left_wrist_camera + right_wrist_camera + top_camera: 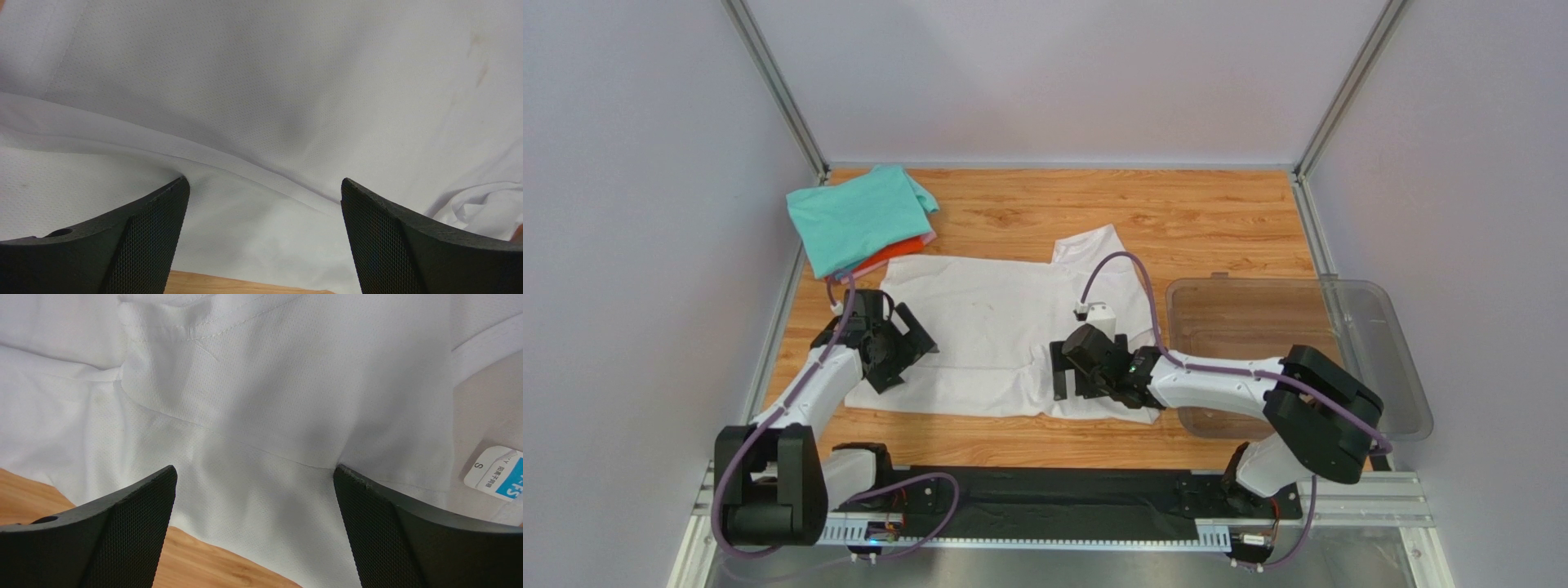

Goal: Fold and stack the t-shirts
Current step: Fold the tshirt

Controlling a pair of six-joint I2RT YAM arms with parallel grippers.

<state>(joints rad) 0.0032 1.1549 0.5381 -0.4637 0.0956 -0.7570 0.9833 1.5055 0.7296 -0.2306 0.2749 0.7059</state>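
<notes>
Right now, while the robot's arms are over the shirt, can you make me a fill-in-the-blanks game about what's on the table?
1. The spread-out t-shirt is coloured ____.
2. The clear bin sits on the robot's ____ side.
3. The left gripper and right gripper both have their jaws ____.
4. The neck label shows the size letter ____.

Missing words: white, right, open, S.

spread t-shirt [995, 331]: centre of table [1210, 221] | folded stack [860, 218]: far-left corner | bin [1308, 349]: right of t-shirt
</notes>
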